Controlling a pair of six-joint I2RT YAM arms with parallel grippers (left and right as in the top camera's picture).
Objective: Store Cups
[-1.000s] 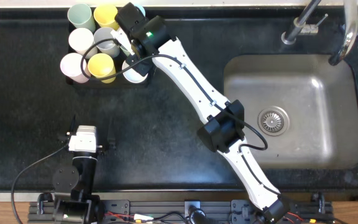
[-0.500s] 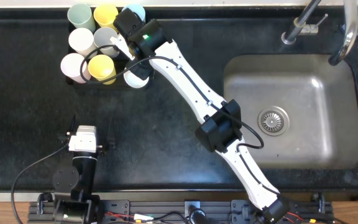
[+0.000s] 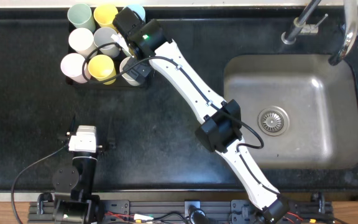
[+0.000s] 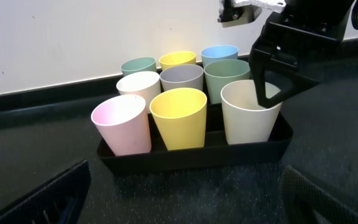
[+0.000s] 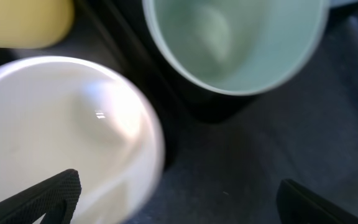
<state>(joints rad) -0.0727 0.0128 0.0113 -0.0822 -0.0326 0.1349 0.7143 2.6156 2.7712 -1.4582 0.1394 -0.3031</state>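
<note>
Crowded at 11 o'clock
Cups [image 3: 101, 67] pack the tray [image 4: 191, 157] there, right arm [image 3: 191, 84] slants across the middle; tabletop [image 3: 30, 124] at 9 o'clock is open.

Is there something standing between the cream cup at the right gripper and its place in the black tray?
Nothing visible does. The cream cup already stands in the black tray, in the corner place beside the yellow cup, with the right gripper at its rim.

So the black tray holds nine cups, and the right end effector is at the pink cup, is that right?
Not quite. The right end effector is at the cream cup, not the pink cup at the other end of that row; the left wrist view shows it. The black tray does hold nine cups.
</note>
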